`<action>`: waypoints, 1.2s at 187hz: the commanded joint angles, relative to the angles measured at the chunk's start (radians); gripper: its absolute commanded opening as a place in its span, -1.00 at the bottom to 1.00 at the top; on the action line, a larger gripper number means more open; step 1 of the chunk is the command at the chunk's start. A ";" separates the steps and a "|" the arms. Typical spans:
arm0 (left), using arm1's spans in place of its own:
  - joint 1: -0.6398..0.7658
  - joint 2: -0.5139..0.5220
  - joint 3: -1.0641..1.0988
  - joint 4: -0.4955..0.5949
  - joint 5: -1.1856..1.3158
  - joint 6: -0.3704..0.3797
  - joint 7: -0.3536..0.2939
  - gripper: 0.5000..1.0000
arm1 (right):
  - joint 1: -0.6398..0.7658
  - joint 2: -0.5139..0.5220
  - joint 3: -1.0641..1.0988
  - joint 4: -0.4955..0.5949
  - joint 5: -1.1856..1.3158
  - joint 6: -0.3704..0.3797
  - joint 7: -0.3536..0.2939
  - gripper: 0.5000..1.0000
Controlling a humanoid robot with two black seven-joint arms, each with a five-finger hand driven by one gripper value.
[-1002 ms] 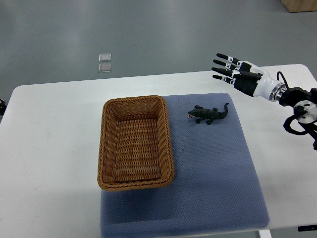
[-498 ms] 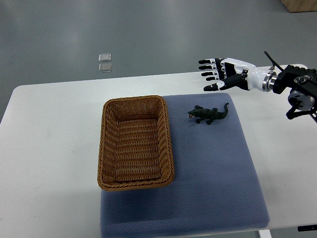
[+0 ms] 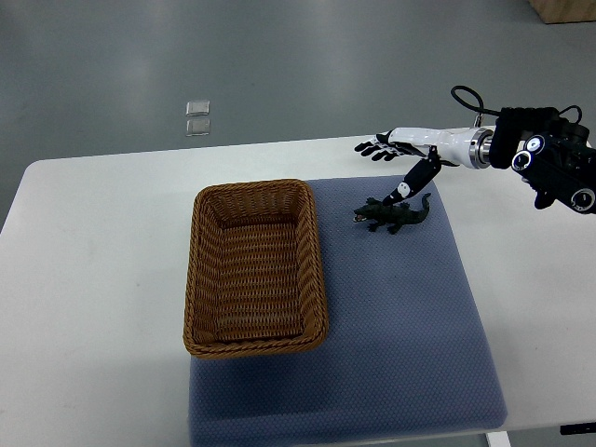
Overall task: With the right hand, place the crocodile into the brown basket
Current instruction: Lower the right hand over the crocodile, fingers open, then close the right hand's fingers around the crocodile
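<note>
One arm is in view: the right arm [image 3: 548,163] reaches in from the right edge, its forearm nearly level and pointing left over the far part of the white table [image 3: 93,279]. The right hand [image 3: 410,149] is turned edge-on. Its fingers [image 3: 371,147] stretch out leftward, slightly fanned, and the thumb [image 3: 408,182] angles down and away from them, so the hand is spread and grips nothing. The thumb tip hangs just over the crocodile [image 3: 393,216]; whether it touches the toy's back is hard to say from this steep angle. The crocodile lies on the blue mat [image 3: 400,326], head toward the brown basket [image 3: 251,188], near its far right corner but apart from it. The basket sits across the mat's left edge.
</note>
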 commanded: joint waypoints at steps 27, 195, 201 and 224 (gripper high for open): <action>0.000 0.000 0.000 0.000 0.000 0.000 0.000 1.00 | 0.033 0.048 -0.166 -0.001 -0.031 -0.123 -0.008 0.62; 0.000 0.000 0.000 0.000 0.000 0.000 0.000 1.00 | 0.019 0.086 -0.318 -0.044 -0.041 -0.266 -0.013 0.15; 0.000 0.000 0.000 0.000 0.000 0.000 -0.001 1.00 | 0.019 0.086 -0.318 -0.044 -0.041 -0.264 -0.013 0.09; 0.000 0.000 0.000 0.000 0.000 0.000 0.000 1.00 | 0.019 0.086 -0.318 -0.044 -0.041 -0.264 -0.013 -0.06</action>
